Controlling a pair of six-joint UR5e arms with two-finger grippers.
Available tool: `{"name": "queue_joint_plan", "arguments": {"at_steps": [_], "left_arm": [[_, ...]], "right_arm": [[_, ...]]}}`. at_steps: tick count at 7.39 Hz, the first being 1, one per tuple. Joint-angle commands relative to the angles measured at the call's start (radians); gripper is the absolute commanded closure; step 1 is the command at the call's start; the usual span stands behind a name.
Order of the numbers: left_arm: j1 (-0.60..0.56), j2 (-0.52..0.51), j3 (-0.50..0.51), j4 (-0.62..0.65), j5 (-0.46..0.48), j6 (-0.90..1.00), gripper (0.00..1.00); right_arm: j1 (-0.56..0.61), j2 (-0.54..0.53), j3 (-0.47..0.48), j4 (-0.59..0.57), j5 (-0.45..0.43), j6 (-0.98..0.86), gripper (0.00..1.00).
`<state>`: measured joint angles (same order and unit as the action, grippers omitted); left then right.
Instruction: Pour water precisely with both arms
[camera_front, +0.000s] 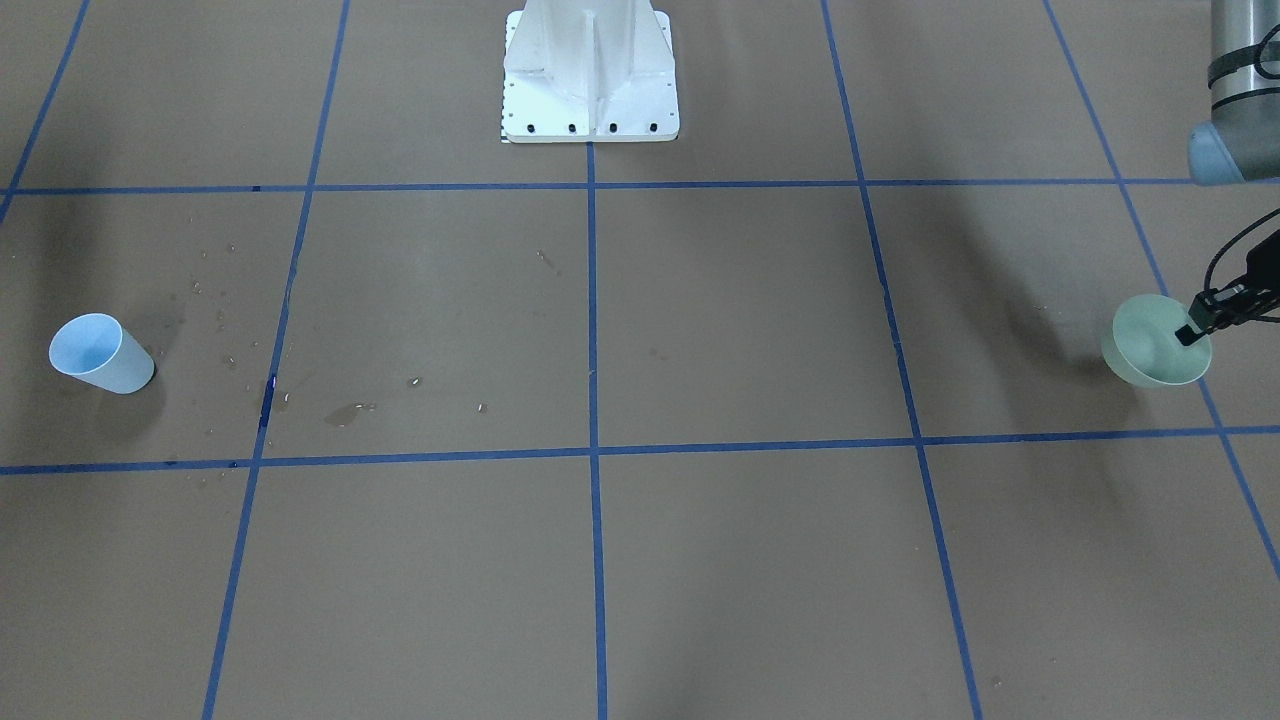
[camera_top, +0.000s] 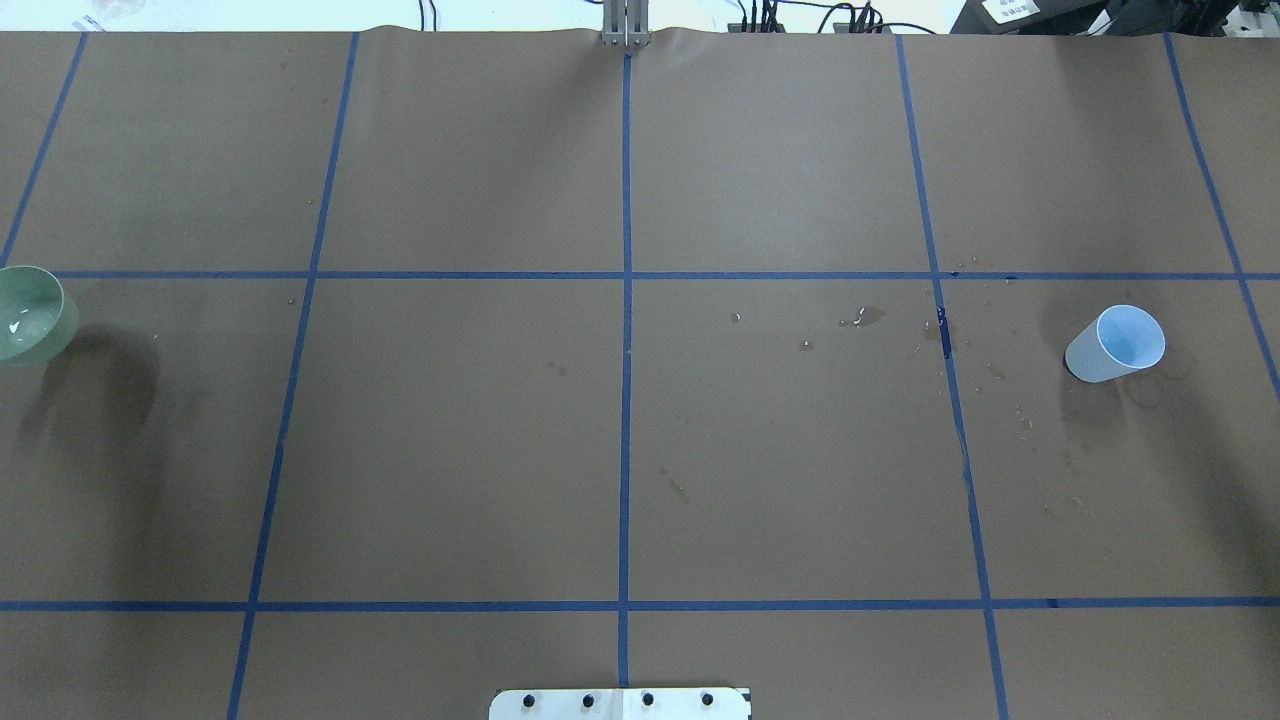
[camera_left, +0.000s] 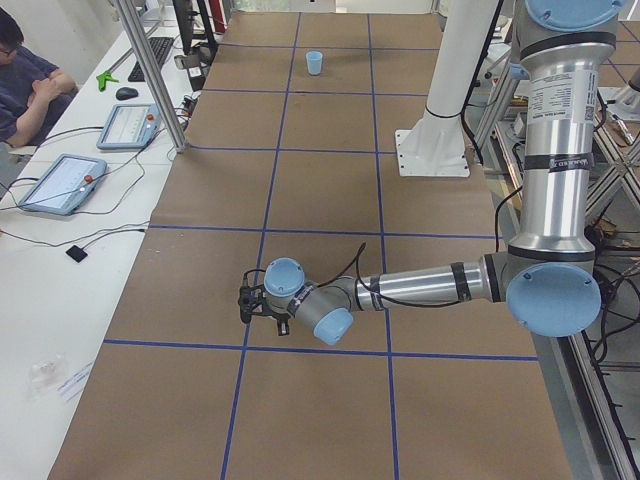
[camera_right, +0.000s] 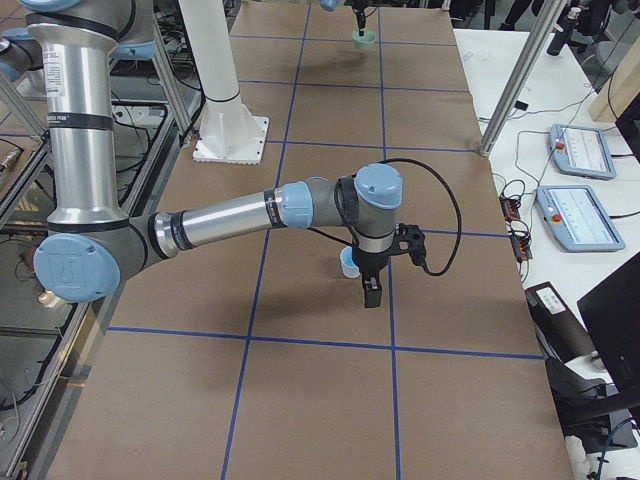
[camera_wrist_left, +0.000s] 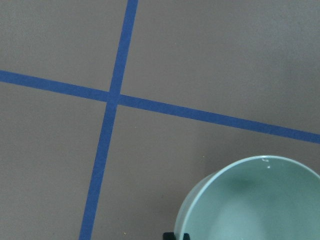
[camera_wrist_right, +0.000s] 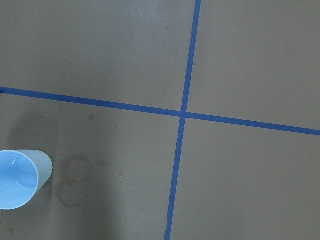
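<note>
The left pincer (camera_front: 1191, 334) hovers at the rim of a green bowl (camera_front: 1140, 350) holding water (camera_top: 18, 325), perhaps touching it; it is closed, but whether the right pincer (camera_right: 372, 291) beside the blue cup (camera_top: 1095, 358) is open cannot be told.

Bowl (camera_top: 25, 315) at left end of table (camera_top: 640, 450), cup (camera_top: 1115, 345) at right.

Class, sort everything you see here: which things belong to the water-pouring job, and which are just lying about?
Part of the job:
blue cup
green bowl, with water glinting inside
left gripper
right gripper

Just lying about:
spilled drops
white pedestal
control tablets
computer mouse
</note>
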<state>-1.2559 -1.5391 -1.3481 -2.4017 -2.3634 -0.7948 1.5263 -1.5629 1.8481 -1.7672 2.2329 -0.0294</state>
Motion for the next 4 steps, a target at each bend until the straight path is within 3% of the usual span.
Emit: {"name": "queue_joint_plan", "arguments": {"at_steps": [1,4], "left_arm": [[0.007,0.005,0.003,-0.004,-0.007,0.0,1.0],[0.045,0.005,0.003,-0.002,-0.007,0.002,1.0]], "right_arm": [[0.0,0.0,-0.003,0.0,0.002,-0.006,0.01],[0.0,0.0,-0.006,0.0,0.001,-0.009,0.01]]}}
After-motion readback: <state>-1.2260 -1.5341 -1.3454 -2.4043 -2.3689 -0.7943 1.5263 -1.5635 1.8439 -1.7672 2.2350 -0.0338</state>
